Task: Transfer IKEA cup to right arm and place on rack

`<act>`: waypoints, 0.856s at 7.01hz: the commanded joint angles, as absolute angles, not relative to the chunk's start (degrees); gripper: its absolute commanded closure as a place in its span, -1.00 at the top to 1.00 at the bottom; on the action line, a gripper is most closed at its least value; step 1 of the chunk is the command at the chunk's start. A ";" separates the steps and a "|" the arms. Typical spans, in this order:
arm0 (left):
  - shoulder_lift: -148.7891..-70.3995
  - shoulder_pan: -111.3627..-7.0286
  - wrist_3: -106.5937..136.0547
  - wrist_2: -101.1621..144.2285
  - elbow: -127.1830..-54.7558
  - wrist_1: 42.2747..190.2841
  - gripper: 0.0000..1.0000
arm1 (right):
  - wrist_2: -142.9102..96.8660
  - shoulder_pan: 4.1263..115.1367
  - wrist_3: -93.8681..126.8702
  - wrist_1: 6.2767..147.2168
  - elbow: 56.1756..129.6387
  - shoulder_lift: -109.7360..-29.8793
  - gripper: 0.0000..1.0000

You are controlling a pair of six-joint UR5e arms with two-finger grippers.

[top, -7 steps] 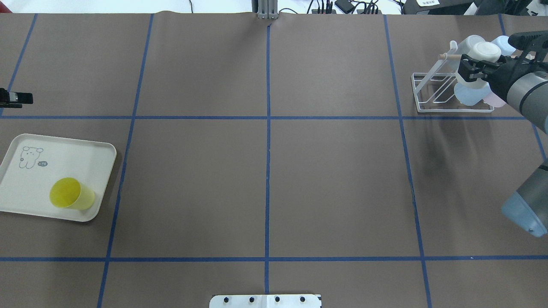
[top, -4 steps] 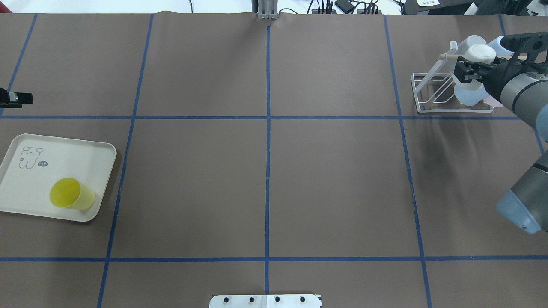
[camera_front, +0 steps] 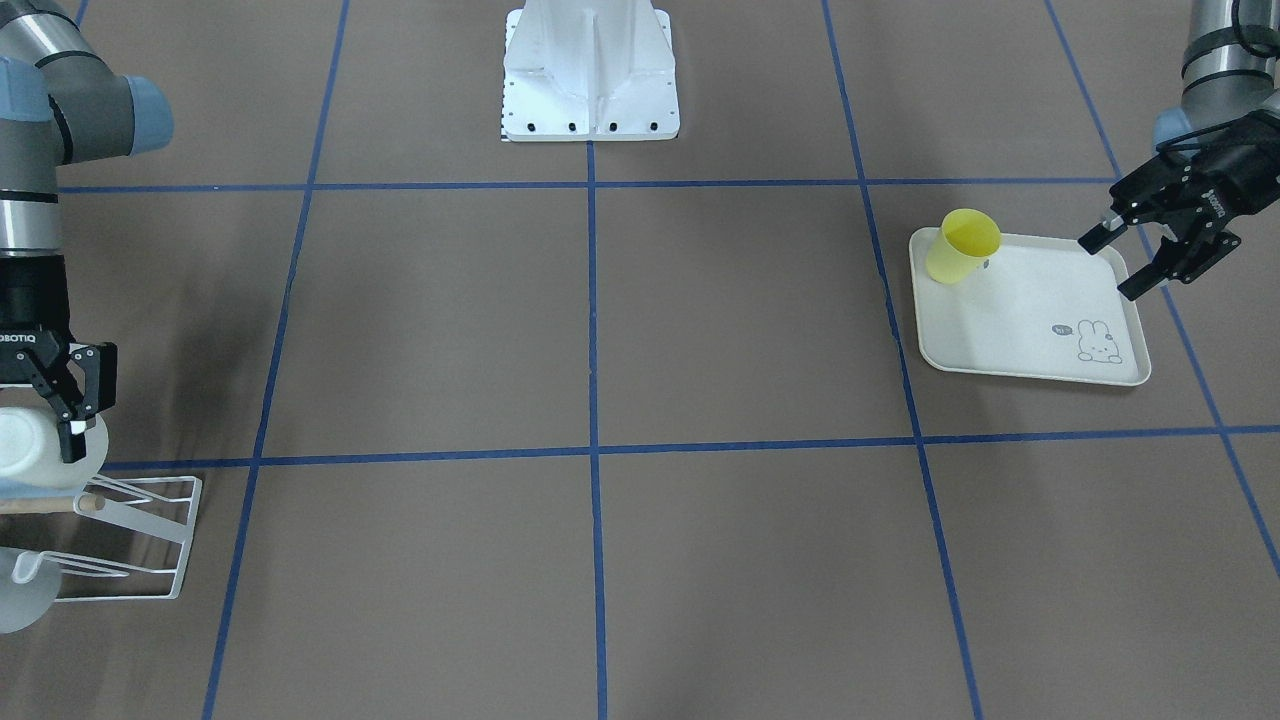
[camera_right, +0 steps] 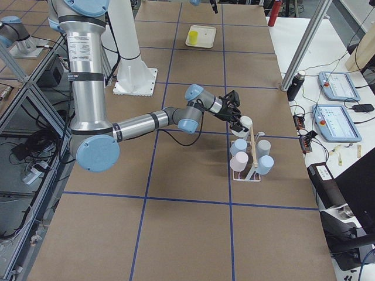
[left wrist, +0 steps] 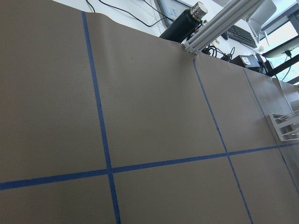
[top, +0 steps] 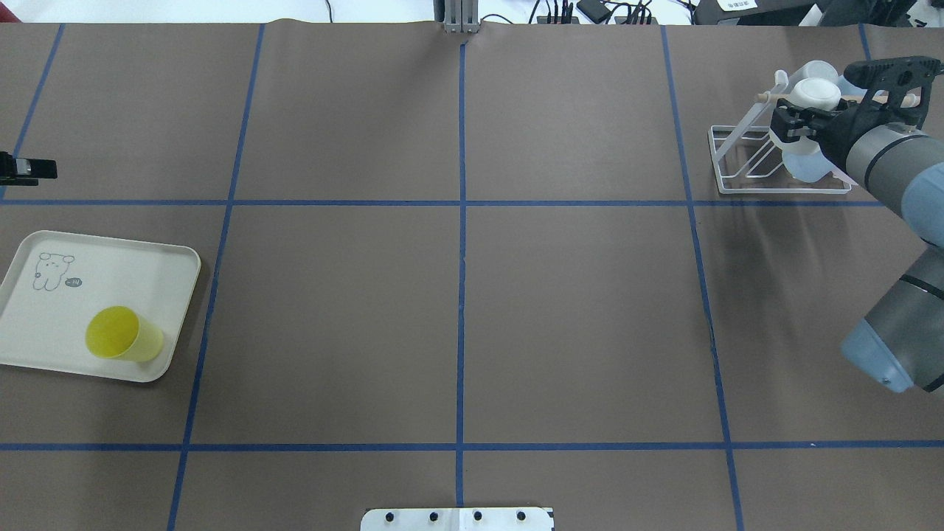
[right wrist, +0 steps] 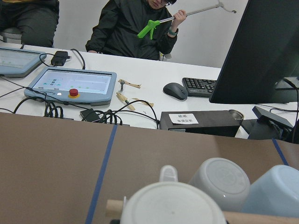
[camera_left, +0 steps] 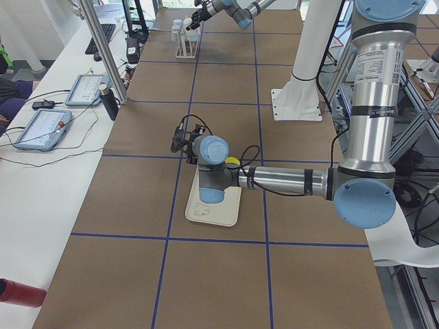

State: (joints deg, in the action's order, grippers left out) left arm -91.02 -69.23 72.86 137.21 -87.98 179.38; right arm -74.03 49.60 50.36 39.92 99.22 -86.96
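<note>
My right gripper [top: 788,122] [camera_front: 72,415] is shut on a white cup [top: 816,91] [camera_front: 28,448] and holds it bottom-up over the white wire rack [top: 737,161] [camera_front: 150,540], next to the wooden dowel [right wrist: 114,208]. The rack holds several other cups, among them a light-blue one [top: 805,167] and a white one [right wrist: 219,177]. A yellow cup [top: 122,334] [camera_front: 963,245] stands on the cream rabbit-print tray [top: 140,269] [camera_front: 1030,310] at the table's left. My left gripper [camera_front: 1110,268] [top: 40,169] is open and empty, just beyond the tray's edge.
The robot's white base plate [camera_front: 590,75] [top: 457,518] sits at the table's near middle. An aluminium post [top: 461,15] and a black bottle [left wrist: 184,21] stand at the far edge. Operators sit at a desk with tablets [right wrist: 70,86] behind the rack.
My right gripper has carried the white cup a little left and lower, closer to the rack's dowel. The left gripper, tray and yellow cup have not moved.
</note>
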 commanded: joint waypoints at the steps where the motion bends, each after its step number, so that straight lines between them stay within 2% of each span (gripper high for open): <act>1: -91.05 -69.26 72.86 137.20 -87.98 179.38 0.99 | -75.31 49.57 50.36 39.81 98.88 -86.84 0.35; 2: -91.05 -69.26 72.77 137.20 -87.98 179.38 0.99 | -75.50 49.66 50.27 39.55 98.96 -86.84 0.99; 6: -91.14 -67.08 72.86 137.02 -88.07 177.98 0.99 | -83.57 50.80 50.27 40.34 103.18 -86.84 1.00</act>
